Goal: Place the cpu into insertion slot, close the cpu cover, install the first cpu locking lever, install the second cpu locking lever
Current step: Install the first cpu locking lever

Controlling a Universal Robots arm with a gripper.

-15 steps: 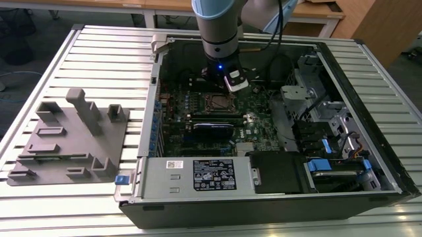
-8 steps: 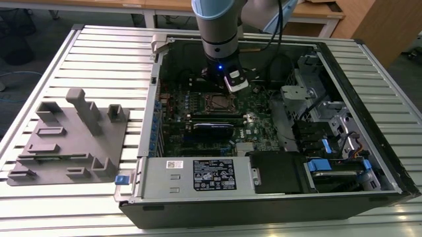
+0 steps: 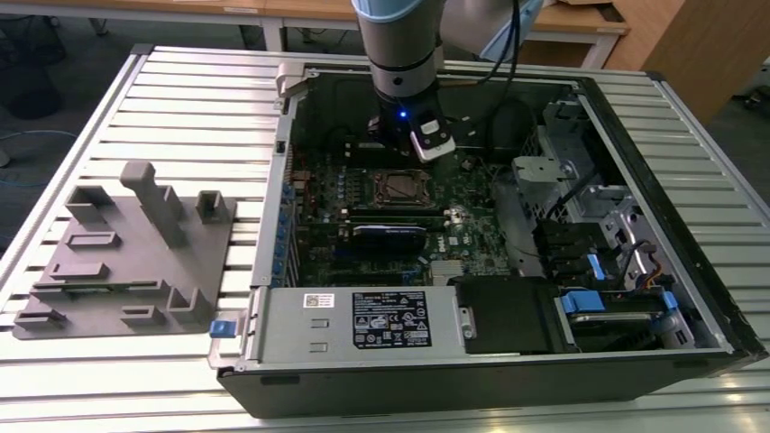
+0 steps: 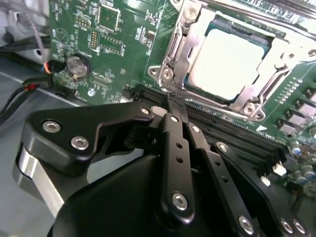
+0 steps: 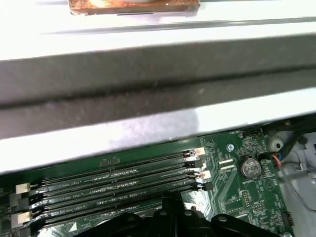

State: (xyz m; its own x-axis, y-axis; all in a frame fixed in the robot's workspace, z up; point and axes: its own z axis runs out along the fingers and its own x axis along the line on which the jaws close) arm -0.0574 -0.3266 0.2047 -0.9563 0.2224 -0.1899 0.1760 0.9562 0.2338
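1 cpu (image 4: 228, 64); 1 cpu cover (image 4: 178, 49); 4 mem slots (image 5: 113, 180)

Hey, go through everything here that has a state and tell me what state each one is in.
cover frame, down over the cpu.
cpu, seated flat beneath the frame.
gripper, fingers shut, holding nothing.
memory slots, empty.
computer case, open, insides exposed.

My fingers (image 4: 175, 148) are matte black. The cpu (image 4: 227, 64) has a pale silvery-beige top, framed by the silver cpu cover (image 4: 178, 42). The circuit board (image 4: 123, 64) is green, the memory slots (image 5: 113, 180) black, and the desk (image 3: 180, 99) ribbed pale grey.
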